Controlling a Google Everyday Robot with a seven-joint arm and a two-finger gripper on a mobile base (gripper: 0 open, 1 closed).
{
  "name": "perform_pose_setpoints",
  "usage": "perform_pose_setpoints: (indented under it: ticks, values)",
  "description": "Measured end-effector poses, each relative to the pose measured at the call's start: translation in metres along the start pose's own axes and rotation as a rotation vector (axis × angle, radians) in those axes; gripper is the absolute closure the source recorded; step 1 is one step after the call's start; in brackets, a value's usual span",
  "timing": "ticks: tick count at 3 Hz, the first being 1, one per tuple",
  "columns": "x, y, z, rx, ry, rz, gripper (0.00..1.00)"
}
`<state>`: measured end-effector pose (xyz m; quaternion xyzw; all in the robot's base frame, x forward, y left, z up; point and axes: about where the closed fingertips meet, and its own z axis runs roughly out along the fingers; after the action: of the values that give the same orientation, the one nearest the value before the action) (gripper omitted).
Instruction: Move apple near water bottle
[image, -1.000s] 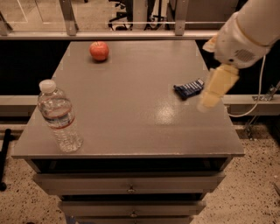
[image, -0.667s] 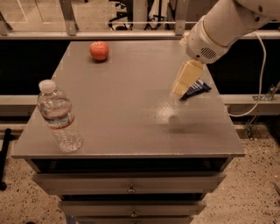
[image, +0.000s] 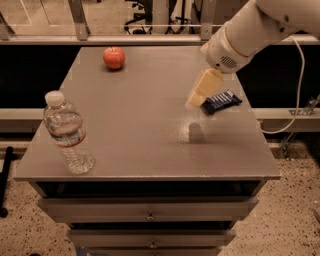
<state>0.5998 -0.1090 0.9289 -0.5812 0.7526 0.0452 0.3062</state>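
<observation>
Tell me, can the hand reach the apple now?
Probably yes: the hand hangs above the table, by the dark wrapper, and nothing stands between it and the apple at far left.

The apple (image: 114, 57) sits at the far left part of the grey table (image: 150, 130). The water bottle (image: 67, 135) stands upright at the near left edge, well apart from the apple. The gripper (image: 196, 101) hangs above the right half of the table, tilted down to the left, just beside a dark blue snack bar (image: 222, 101) (its wrapper is partly hidden). The white arm (image: 250, 30) comes in from the top right.
</observation>
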Motion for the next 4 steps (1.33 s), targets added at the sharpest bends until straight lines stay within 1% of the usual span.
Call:
perform_pose_setpoints:
  ticks: [1,2,3,4]
  values:
    - [-0.02,-0.033,0.036,0.03,-0.095,0.076,0.0]
    - [-0.069,-0.08,0.088,0.062,-0.25,0.2,0.0]
    - [-0.099,-0.1,0.125,0.073,-0.319,0.257,0.0]
    - [-0.13,-0.122,0.168,0.12,-0.385,0.306,0.0]
